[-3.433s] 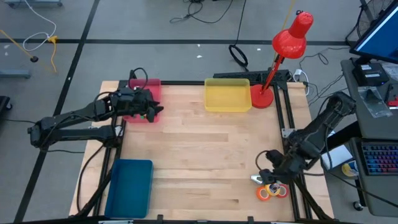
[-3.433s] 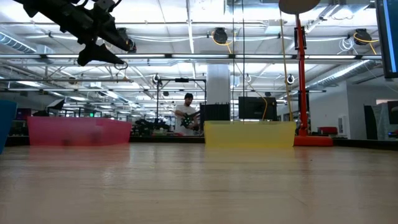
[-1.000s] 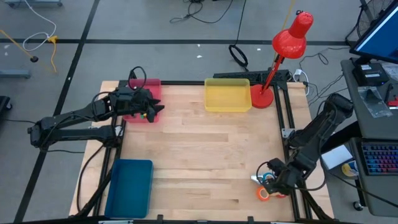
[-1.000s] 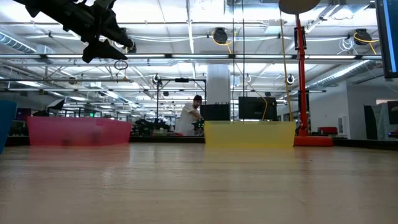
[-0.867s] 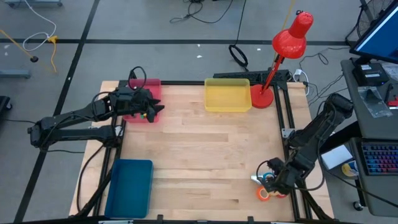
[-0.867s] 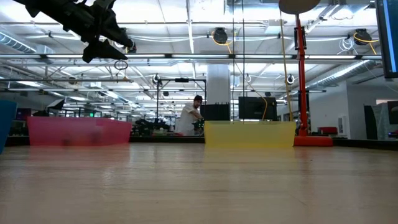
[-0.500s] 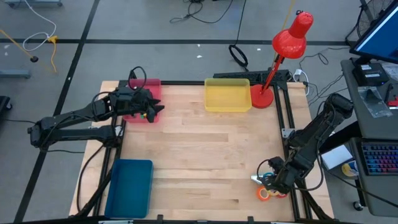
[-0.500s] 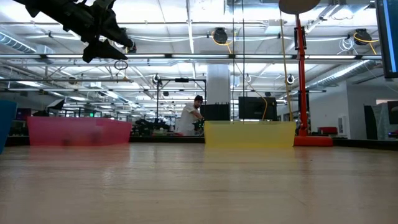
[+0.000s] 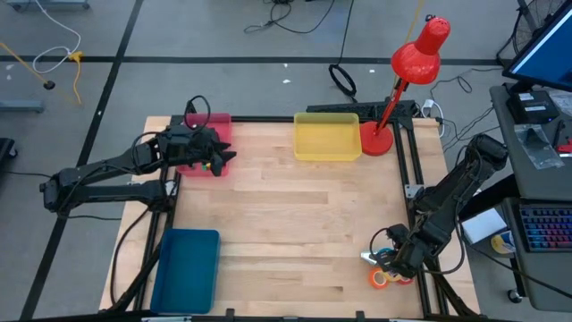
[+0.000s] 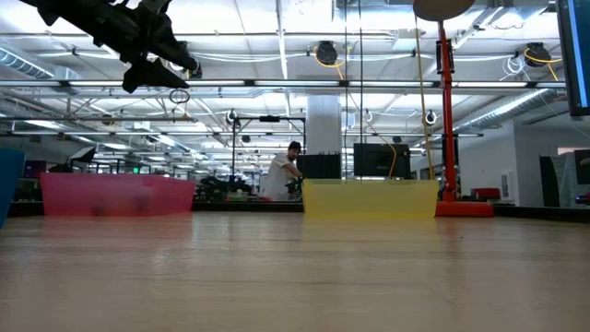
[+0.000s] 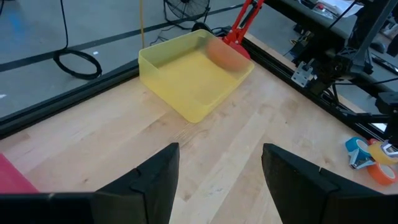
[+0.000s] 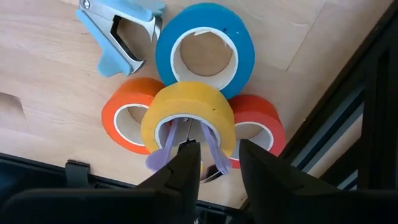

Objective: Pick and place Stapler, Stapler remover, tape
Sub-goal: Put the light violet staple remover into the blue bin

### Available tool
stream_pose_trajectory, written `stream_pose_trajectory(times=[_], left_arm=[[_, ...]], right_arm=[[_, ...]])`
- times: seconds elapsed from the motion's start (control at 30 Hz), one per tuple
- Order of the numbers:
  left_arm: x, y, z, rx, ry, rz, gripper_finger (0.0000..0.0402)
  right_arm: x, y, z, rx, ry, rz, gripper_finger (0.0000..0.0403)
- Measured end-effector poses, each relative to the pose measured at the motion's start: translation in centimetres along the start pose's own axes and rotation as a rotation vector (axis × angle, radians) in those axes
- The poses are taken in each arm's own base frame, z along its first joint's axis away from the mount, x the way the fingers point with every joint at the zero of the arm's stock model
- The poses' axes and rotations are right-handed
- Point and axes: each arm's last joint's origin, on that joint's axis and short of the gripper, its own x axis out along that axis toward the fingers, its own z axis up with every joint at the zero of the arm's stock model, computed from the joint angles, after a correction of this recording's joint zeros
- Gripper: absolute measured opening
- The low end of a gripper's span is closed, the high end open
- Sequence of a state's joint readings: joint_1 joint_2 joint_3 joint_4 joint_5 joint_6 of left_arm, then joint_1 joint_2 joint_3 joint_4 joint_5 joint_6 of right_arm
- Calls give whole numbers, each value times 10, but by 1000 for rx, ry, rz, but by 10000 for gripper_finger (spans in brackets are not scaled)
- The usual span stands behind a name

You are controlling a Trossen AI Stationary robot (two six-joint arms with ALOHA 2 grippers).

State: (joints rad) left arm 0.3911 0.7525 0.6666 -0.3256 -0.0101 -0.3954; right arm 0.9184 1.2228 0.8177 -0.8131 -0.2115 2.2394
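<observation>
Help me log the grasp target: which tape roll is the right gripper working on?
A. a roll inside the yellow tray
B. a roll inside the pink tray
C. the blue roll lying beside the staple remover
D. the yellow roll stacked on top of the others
D: in the right wrist view the right gripper has its fingers at the near rim of the yellow roll, which sits on the orange, red and blue rolls.

one tape roll (image 12: 188,116) lies atop three others, beside the staple remover (image 12: 118,31), at the table's (image 9: 295,224) right front corner.
</observation>
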Motion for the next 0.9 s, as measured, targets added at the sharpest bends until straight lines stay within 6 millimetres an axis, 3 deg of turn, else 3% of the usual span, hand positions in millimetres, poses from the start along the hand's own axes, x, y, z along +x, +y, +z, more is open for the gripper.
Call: stream_pose_trajectory(times=[0.53,0.9], left_arm=[[0,0,0,0,0,0,230],[0,0,0,0,0,0,230]], right_arm=[[9,3,0,-1,-29,-36,65],[15,4,1,-4,-44,-56,5]])
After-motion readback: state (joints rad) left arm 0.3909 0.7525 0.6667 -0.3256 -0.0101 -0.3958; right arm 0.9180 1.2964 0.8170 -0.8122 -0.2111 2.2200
